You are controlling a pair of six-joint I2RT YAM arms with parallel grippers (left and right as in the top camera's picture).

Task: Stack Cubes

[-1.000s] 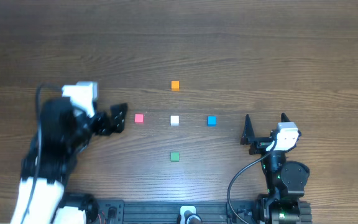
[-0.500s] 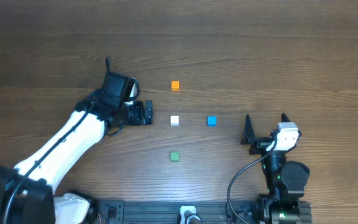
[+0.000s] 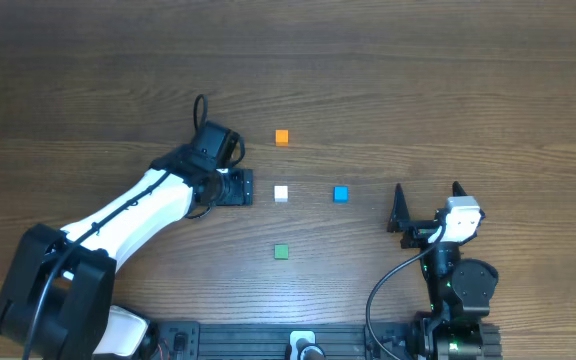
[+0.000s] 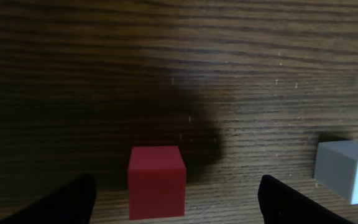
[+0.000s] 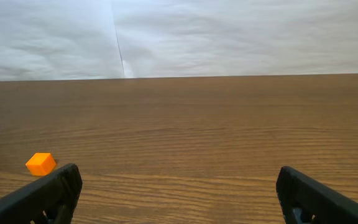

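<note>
2 grippers spread: left gripper (image 3: 236,187) around red cube (image 4: 156,182), white cube (image 3: 281,193) just beside; right gripper (image 3: 426,190) well apart.

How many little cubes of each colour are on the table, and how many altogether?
Orange cube: 1
White cube: 1
Blue cube: 1
Green cube: 1
Red cube: 1
Total: 5 cubes
</note>
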